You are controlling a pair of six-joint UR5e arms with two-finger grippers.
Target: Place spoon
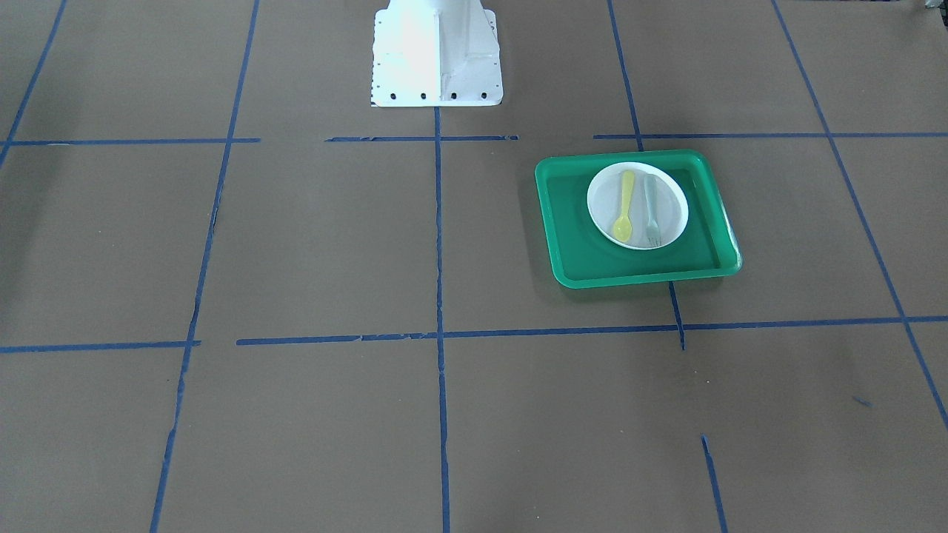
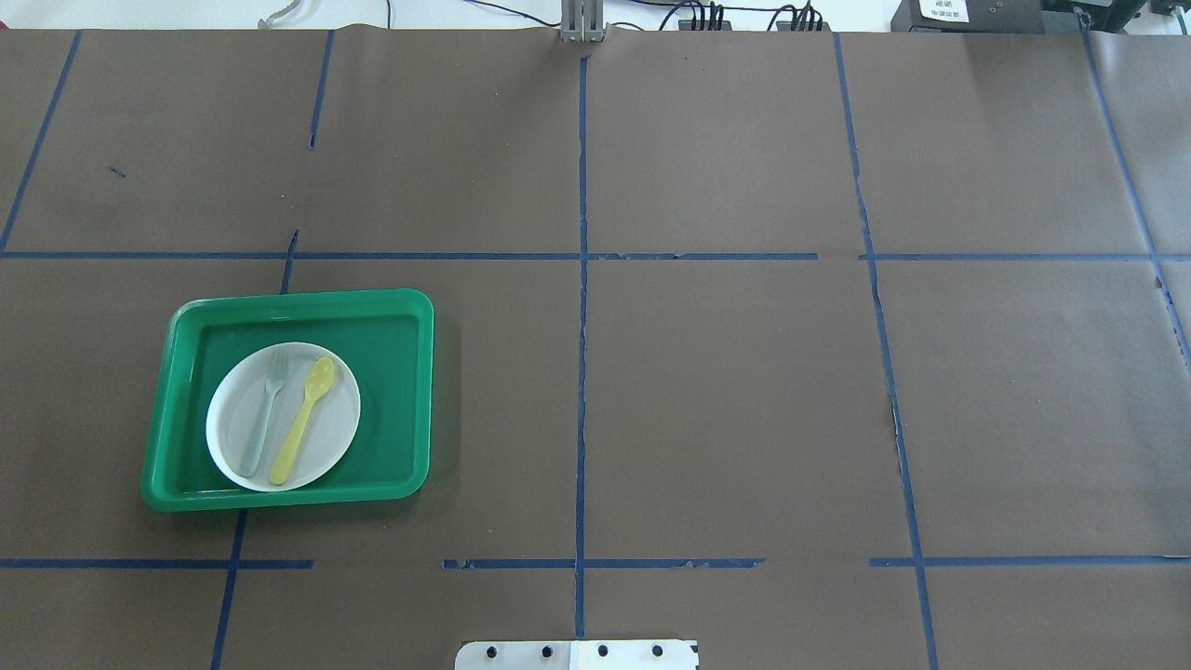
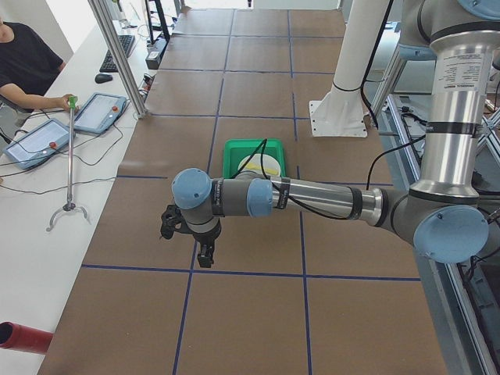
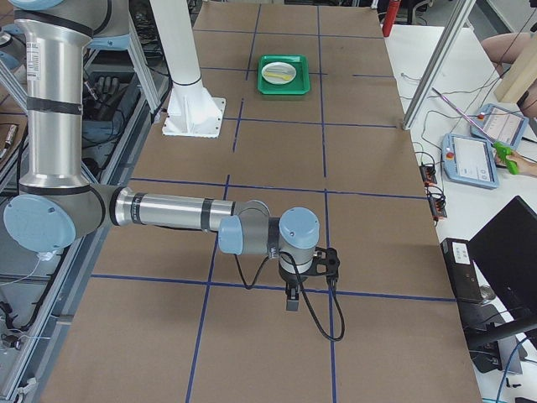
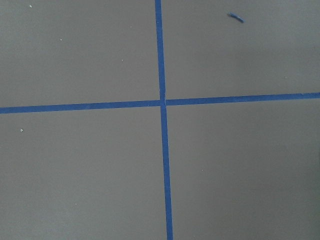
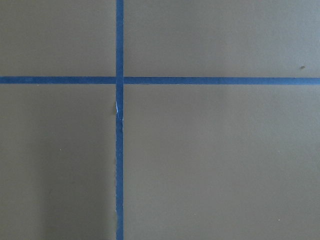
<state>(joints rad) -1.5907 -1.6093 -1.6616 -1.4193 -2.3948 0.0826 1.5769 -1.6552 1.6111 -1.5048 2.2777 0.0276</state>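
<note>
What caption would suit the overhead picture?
Yellow spoon and grey fork lie side by side on a white plate in a green tray.

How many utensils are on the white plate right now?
2. In the overhead view the yellow spoon lies right of centre on the plate, the grey fork beside it on its left; the plate sits in the green tray. Nothing seems hidden.

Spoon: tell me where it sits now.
In the overhead view the spoon lies on the white plate inside the green tray, on the robot's left side, just right of the fork.
</note>
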